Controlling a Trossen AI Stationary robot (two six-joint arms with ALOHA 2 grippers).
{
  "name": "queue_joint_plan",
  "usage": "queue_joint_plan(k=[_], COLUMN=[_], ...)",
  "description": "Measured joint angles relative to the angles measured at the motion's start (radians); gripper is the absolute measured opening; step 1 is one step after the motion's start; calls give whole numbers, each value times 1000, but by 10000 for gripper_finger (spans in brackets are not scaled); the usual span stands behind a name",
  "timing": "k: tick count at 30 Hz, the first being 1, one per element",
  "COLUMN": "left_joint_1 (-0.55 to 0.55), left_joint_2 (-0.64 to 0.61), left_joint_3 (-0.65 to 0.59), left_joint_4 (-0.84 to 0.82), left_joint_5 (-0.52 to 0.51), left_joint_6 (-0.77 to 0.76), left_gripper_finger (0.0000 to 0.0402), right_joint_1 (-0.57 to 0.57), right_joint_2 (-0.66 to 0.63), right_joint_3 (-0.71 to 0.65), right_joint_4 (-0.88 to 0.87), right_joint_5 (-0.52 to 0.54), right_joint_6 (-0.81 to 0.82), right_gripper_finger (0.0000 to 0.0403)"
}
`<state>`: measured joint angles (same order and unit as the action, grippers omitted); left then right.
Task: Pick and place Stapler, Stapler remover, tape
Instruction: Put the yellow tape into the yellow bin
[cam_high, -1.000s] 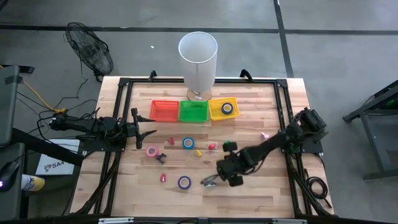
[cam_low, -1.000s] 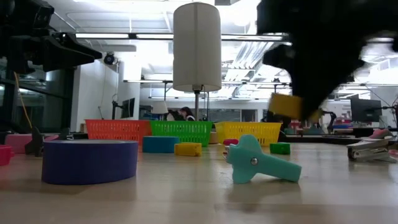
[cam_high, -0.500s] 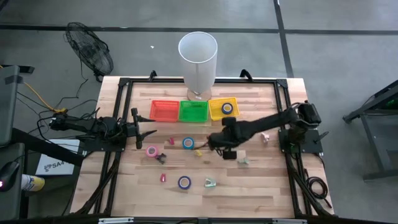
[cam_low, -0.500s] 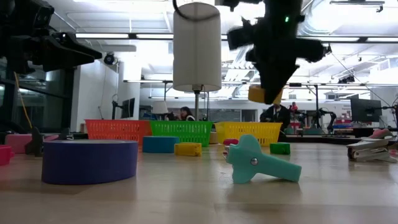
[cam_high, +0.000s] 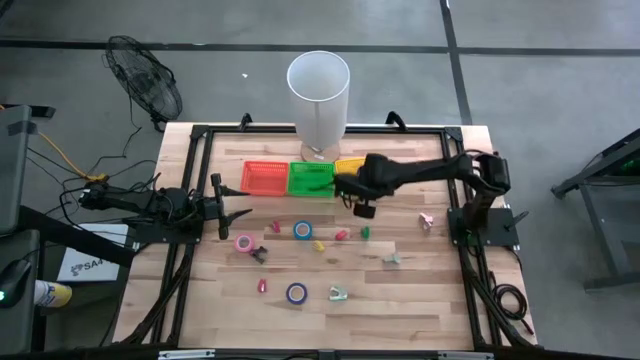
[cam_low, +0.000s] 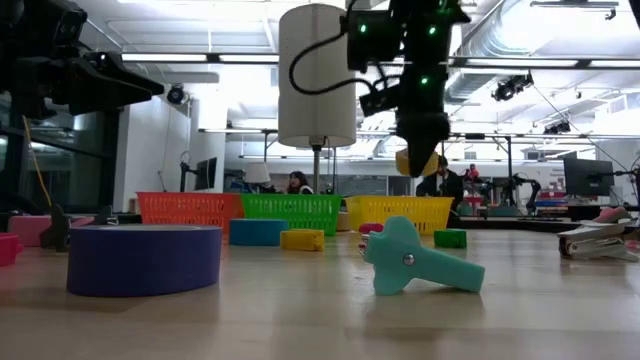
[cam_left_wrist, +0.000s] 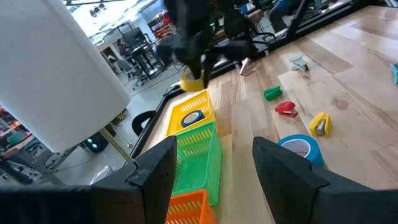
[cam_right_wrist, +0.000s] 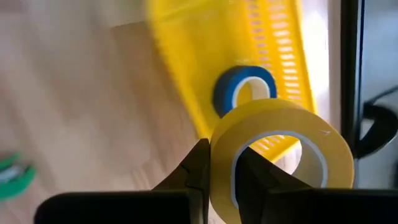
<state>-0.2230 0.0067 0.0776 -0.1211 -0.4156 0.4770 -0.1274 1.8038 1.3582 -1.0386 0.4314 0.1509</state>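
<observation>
My right gripper (cam_high: 352, 190) hangs above the table at the yellow basket's (cam_high: 362, 164) near-left corner, shut on a yellow tape roll (cam_right_wrist: 280, 149); the low view shows the roll (cam_low: 415, 162) high above the wood. A blue roll (cam_right_wrist: 245, 87) lies flat inside the yellow basket. Pink (cam_high: 244, 243), blue (cam_high: 302, 230) and purple (cam_high: 296, 293) rolls lie flat on the table. A teal stapler remover (cam_low: 420, 262) lies on its side near the front. My left gripper (cam_high: 235, 212) waits open at the table's left. My right gripper holds the yellow tape roll by its wall (cam_right_wrist: 222, 163), one finger (cam_right_wrist: 252, 177) inside the hollow and one finger (cam_right_wrist: 198, 167) outside. The fingers point downward from above. The roll is lifted clear, hanging over the yellow basket's edge.
Orange (cam_high: 264, 178), green (cam_high: 311, 179) and yellow baskets stand in a row at the far side, a tall white cylinder (cam_high: 318, 95) behind them. Small red, green, yellow and pink pieces lie scattered mid-table. A grey stapler (cam_low: 592, 240) lies at the low view's right.
My right gripper has carried the yellow roll from the table's near side, by the teal remover, toward the far edge and slightly left, ending at the yellow basket. The roll has stayed lifted in the shut fingers throughout.
</observation>
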Motion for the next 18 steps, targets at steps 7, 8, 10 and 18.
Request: queue_joint_plan(k=[7,8,10,18], left_joint_1=[0,0,0,0], left_joint_2=[0,0,0,0], left_joint_3=[0,0,0,0], left_joint_4=[0,0,0,0], left_joint_5=[0,0,0,0], left_joint_6=[0,0,0,0], left_gripper_finger=[207,207,207,207], right_joint_1=[-119,-133,-157,-205], right_joint_2=[0,0,0,0], right_joint_3=[0,0,0,0], right_joint_4=[53,61,77,141], right_joint_5=[-75,-104,-150,-247], right_joint_6=[54,45,13,-154], right_gripper_finger=[50,50,45,45])
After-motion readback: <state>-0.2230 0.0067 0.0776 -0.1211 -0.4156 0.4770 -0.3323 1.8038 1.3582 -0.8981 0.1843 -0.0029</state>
